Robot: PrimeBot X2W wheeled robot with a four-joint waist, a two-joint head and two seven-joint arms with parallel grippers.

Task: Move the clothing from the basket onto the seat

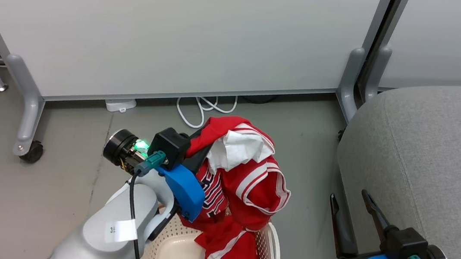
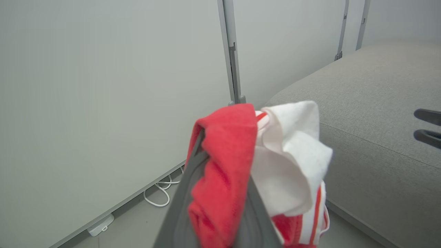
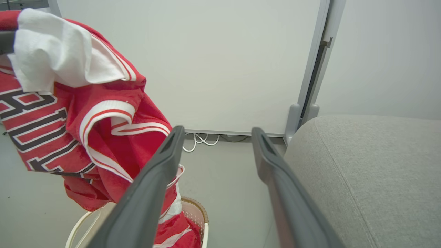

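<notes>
Head looks down, wrists level, sharing seat (image 1: 428,147)

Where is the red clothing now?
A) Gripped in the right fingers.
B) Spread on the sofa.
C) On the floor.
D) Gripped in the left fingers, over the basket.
D: the left gripper has its fingers shut on the clothing above the basket; the right gripper is open.

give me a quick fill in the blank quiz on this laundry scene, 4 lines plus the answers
1. The left gripper is ____ on the red clothing.
2. The right gripper is ____ and holds nothing.
3. The clothing's lower end hangs in the cream ____.
4. The grey sofa stands on the robot's ____ side.

Missing words: shut; open; basket; right.
</notes>
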